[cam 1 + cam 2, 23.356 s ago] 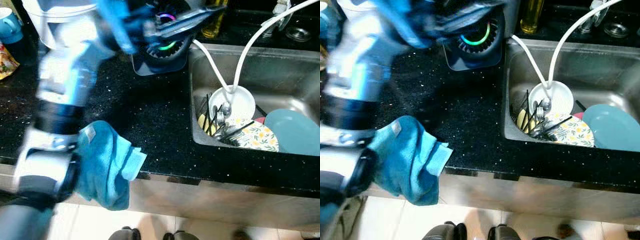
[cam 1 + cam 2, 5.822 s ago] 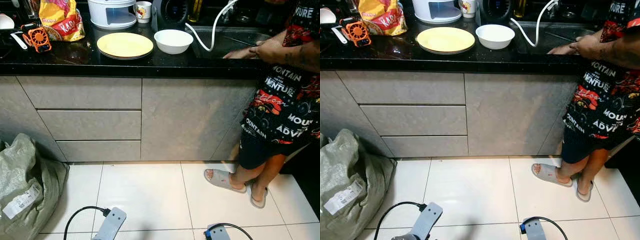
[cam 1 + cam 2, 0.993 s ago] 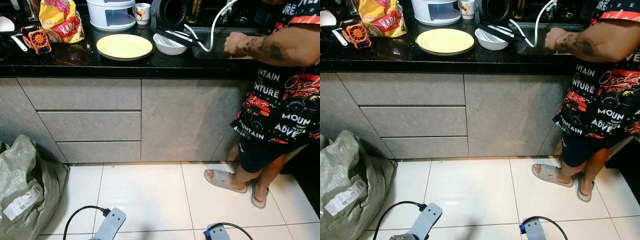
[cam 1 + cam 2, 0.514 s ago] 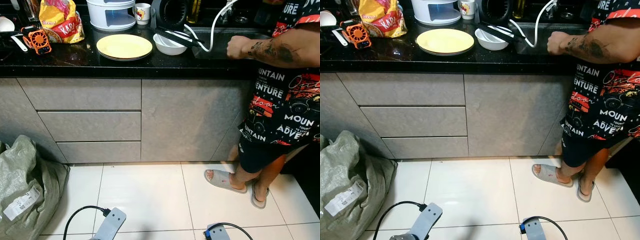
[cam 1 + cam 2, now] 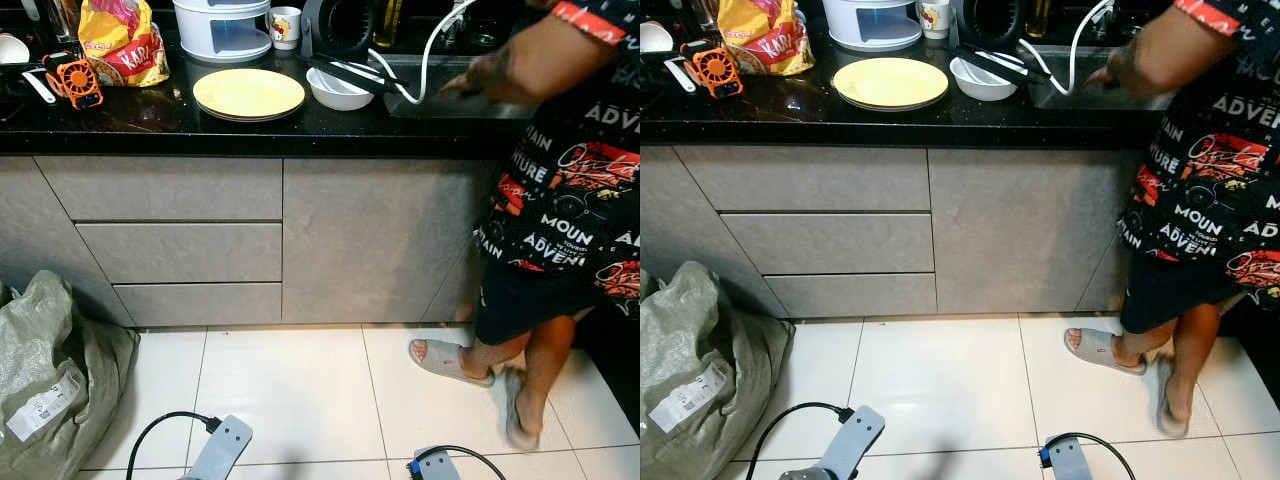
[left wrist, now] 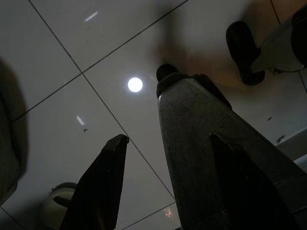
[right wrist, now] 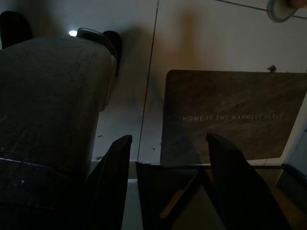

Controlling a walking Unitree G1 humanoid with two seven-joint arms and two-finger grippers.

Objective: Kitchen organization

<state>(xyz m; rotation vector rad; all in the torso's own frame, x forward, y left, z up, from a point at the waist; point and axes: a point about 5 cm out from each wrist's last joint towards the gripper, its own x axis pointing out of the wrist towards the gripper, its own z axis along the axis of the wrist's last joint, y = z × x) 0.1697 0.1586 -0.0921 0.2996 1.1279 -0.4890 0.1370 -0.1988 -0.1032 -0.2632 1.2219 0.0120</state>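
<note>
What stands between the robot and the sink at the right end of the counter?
A person in a black printed shirt stands directly before the steel sink, one arm reaching over it. The yellow plate and white bowl stand unblocked.

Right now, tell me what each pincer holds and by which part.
Nothing is held. The left pincer and the right pincer both hang open over the floor, with nothing between their fingers.
</note>
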